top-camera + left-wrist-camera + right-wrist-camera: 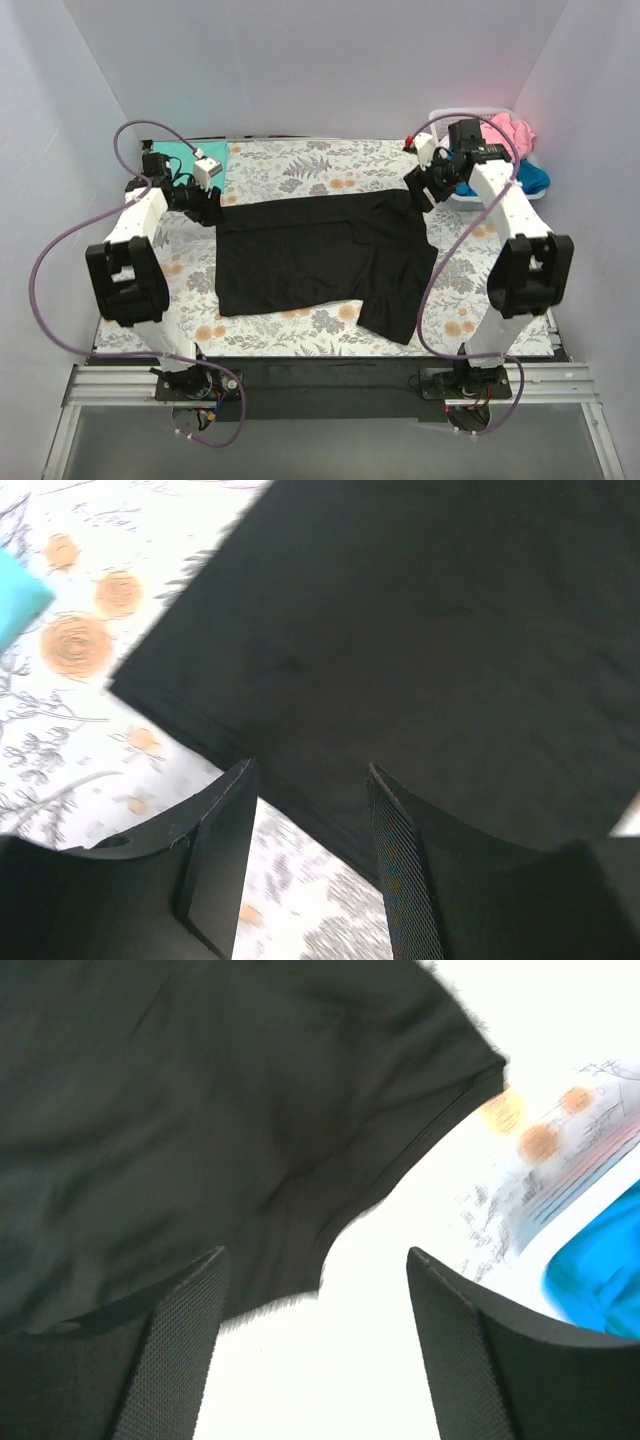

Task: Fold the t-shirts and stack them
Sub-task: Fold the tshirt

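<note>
The black t-shirt (320, 255) lies spread on the patterned cloth, with one part hanging toward the front right. My left gripper (212, 208) is open at its far left corner; the left wrist view shows the shirt's edge (300, 800) between the fingers. My right gripper (422, 190) is open at the shirt's far right corner; the right wrist view shows the shirt (200, 1110) beside the left finger. The mint-green t-shirt (185, 158) lies folded at the far left. The pink t-shirt (508, 130) and the bright blue t-shirt (532, 178) are in the basket.
The white lattice basket (470, 200) stands at the far right, behind my right arm. The flower-and-fern table cloth (300, 165) covers the table. White walls close in the back and both sides.
</note>
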